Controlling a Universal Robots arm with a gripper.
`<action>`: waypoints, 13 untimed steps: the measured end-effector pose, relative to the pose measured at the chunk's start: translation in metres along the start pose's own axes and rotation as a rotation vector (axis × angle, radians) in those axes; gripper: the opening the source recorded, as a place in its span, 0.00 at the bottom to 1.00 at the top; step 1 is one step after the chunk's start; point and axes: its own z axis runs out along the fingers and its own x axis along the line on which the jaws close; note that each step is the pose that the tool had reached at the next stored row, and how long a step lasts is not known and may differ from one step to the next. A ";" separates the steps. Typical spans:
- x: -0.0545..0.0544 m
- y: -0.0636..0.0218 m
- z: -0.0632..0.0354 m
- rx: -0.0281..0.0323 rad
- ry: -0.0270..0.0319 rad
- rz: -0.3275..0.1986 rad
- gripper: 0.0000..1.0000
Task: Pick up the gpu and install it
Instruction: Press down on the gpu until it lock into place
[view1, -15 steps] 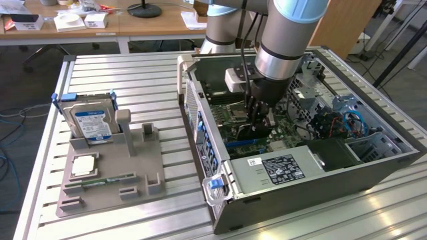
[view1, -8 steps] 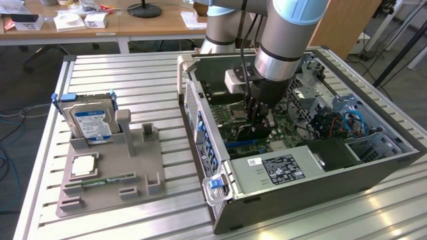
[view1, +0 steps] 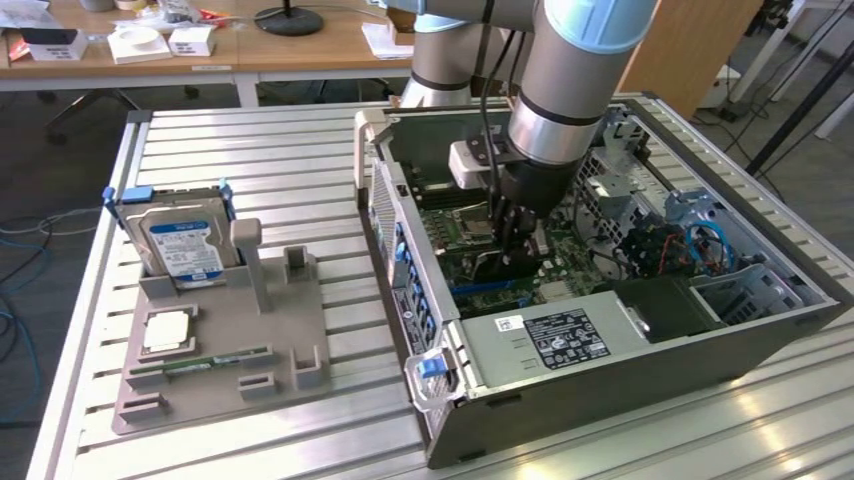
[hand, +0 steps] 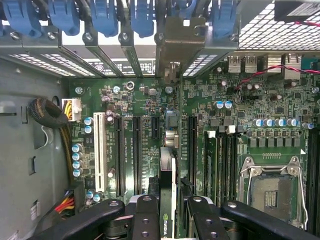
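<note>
On ribbed metal table (view1: 267, 150): one open case (view1: 641, 370), one grey tray (view1: 227, 340) | behind: wooden desk (view1: 307, 50), dark floor | tray: one hard drive (view1: 184, 248), one memory stick (view1: 214, 360) | tool (hand: 167, 210) inside case, clamped on one gpu (hand: 168, 190), edge-on above motherboard (hand: 150, 100) slots.

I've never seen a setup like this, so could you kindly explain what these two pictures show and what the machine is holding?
A robot arm reaches into an open computer case lying on a metal table. One picture comes from a camera off the arm, the other from a camera on its wrist looking down at the green main board. The gripper is shut on the gpu, a thin graphics card held edge-on above the board's slots. Beside the case, a grey tray holds a hard drive and a memory stick.
</note>
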 end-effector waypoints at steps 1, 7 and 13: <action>0.000 0.0000 0.0005 0.0001 -0.0002 0.000 0.27; 0.000 0.0000 0.0023 -0.0001 0.0002 0.000 0.27; 0.000 0.0000 0.0033 0.0002 -0.0005 0.000 0.27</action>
